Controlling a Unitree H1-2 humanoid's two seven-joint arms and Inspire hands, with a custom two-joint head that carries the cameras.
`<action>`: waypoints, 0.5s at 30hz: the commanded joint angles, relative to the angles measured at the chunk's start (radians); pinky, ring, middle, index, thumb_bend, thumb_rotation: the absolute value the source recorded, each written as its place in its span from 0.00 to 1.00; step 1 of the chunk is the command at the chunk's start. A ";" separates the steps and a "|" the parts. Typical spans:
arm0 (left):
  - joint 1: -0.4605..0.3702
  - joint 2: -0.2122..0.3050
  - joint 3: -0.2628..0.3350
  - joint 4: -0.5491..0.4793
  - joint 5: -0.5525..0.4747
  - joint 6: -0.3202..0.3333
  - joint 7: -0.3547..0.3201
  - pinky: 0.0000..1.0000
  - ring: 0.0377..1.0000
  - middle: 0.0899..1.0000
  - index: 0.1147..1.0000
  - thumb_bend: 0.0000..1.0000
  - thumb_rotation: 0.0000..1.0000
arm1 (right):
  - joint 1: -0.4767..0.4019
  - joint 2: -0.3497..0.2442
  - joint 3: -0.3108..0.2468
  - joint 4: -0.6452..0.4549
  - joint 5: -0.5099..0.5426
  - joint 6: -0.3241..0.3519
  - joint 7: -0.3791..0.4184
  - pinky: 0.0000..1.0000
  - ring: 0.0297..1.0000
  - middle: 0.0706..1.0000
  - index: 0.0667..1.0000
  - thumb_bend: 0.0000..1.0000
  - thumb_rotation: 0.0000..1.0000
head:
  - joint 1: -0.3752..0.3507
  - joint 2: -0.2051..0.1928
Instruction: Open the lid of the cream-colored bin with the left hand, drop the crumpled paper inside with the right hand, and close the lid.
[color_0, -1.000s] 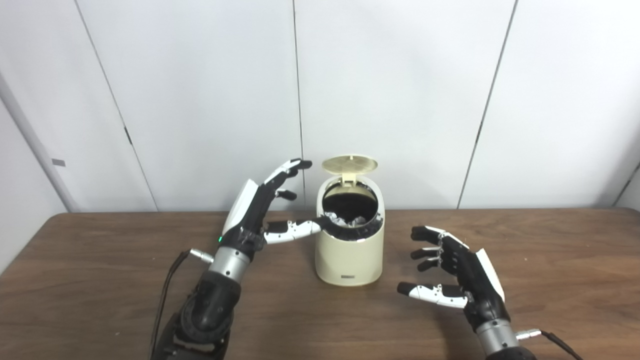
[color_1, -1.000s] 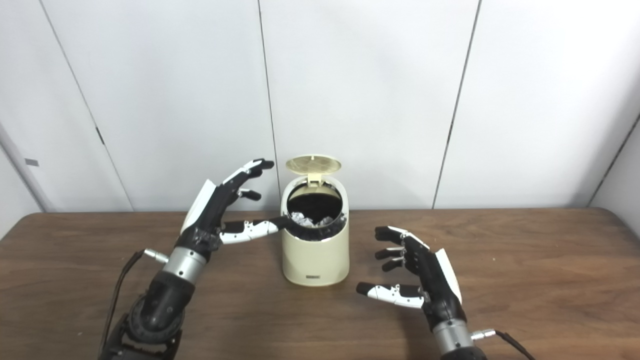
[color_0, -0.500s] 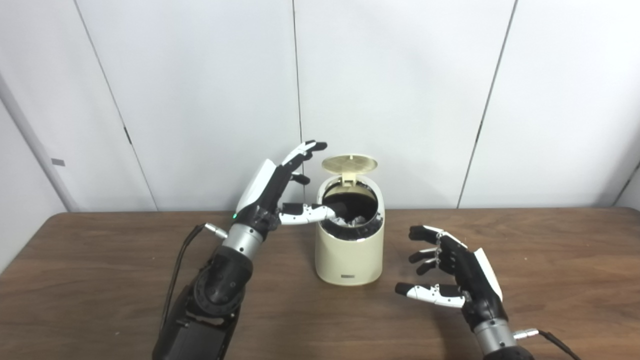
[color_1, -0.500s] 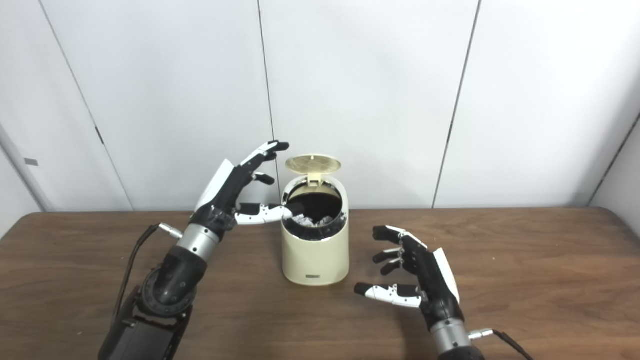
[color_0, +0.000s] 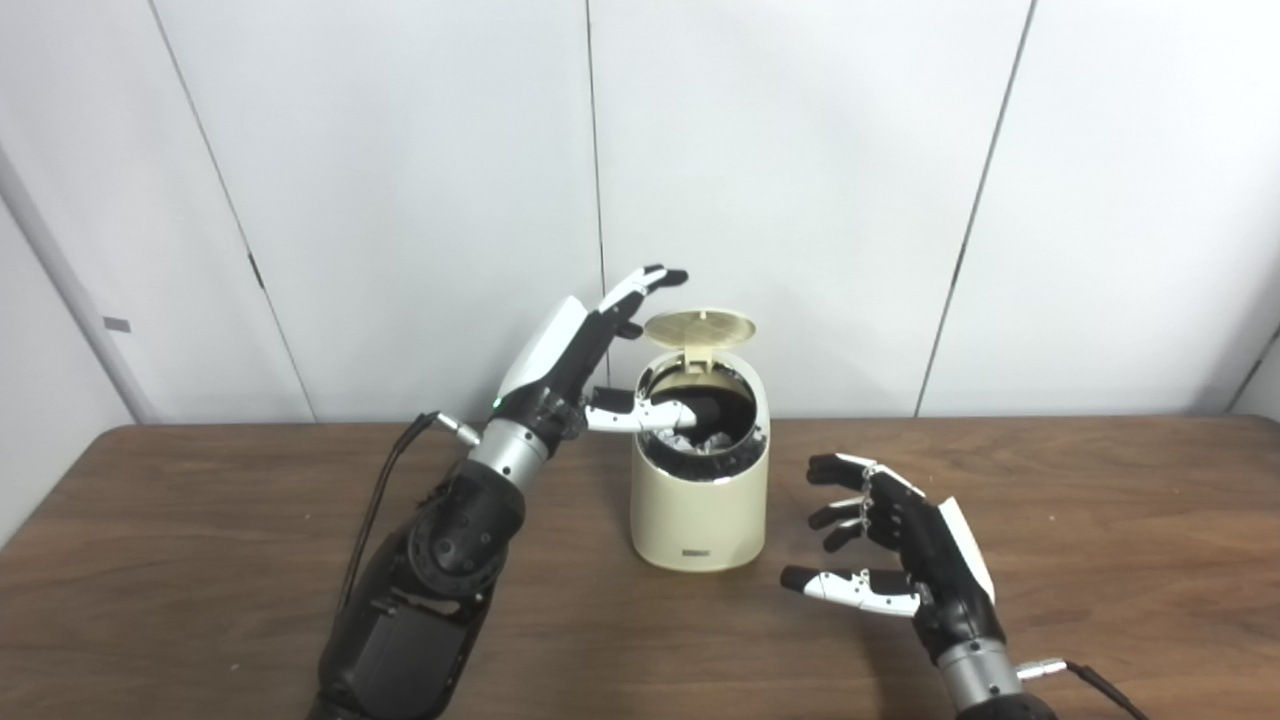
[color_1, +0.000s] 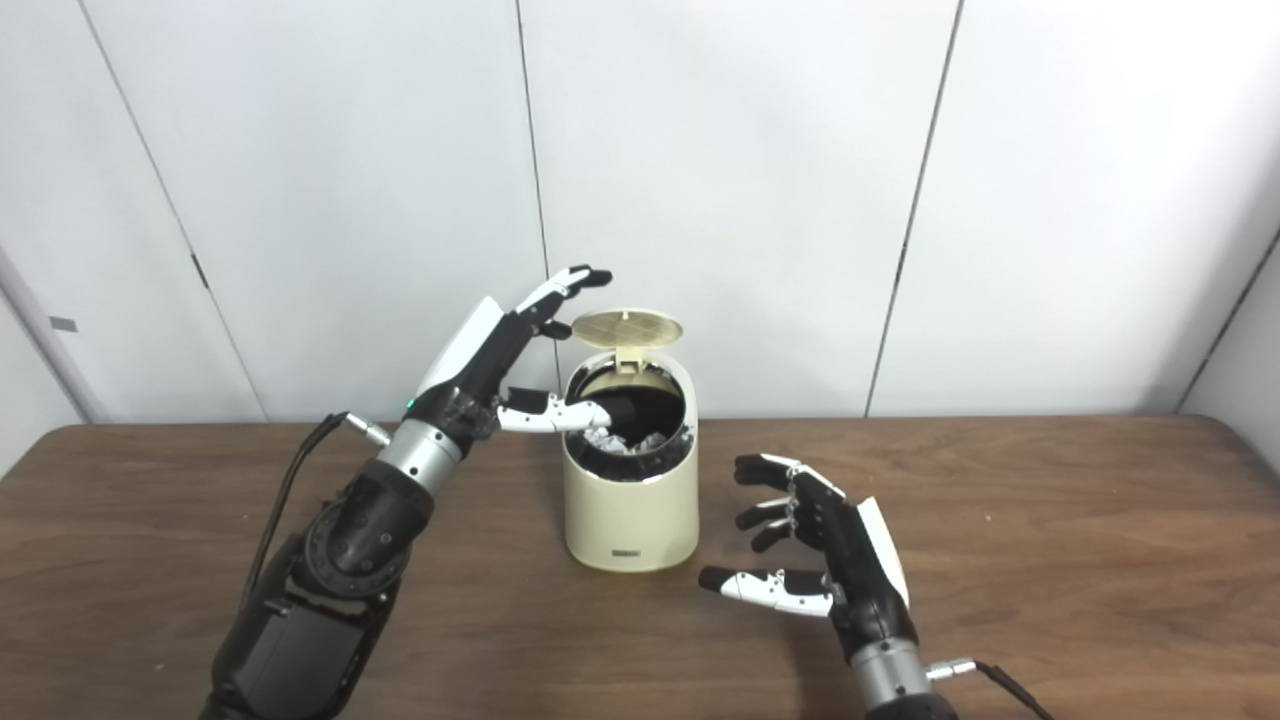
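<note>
The cream-colored bin (color_0: 698, 510) stands in the middle of the brown table with its round lid (color_0: 699, 325) tipped up and back on its hinge. Crumpled paper (color_0: 692, 441) lies inside the dark opening. My left hand (color_0: 585, 360) is open, raised at the bin's upper left. Its fingertips reach just above and left of the lid and its thumb stretches over the bin's mouth. My right hand (color_0: 905, 560) hovers open and empty over the table to the right of the bin, fingers spread toward it.
The wooden table (color_0: 200, 560) stretches wide on both sides of the bin. White wall panels (color_0: 800, 180) rise directly behind the table's far edge. A cable (color_0: 385, 495) trails from the left wrist.
My left hand has risen and moved right, from beside the bin's rim to the height of the lid, thumb now over the opening. The right hand has drifted slightly left. The lid stays up.
</note>
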 joint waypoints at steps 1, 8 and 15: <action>-0.056 0.014 0.001 -0.028 0.021 -0.021 0.005 0.77 0.92 0.92 0.90 0.89 0.31 | -0.029 0.004 0.002 -0.026 0.007 -0.055 -0.012 0.43 0.55 0.71 0.68 0.75 0.06 | 0.000 0.001; -0.053 0.032 -0.011 -0.061 0.049 0.010 -0.037 0.84 0.96 0.85 0.82 0.87 0.33 | -0.032 0.010 0.002 -0.025 0.010 -0.059 -0.015 0.43 0.54 0.70 0.68 0.75 0.04 | -0.006 0.003; -0.046 0.046 -0.016 -0.086 0.078 0.021 -0.057 0.87 0.99 0.80 0.74 0.87 0.35 | -0.033 0.014 0.006 -0.024 0.007 -0.060 -0.017 0.42 0.53 0.70 0.68 0.74 0.05 | -0.010 0.005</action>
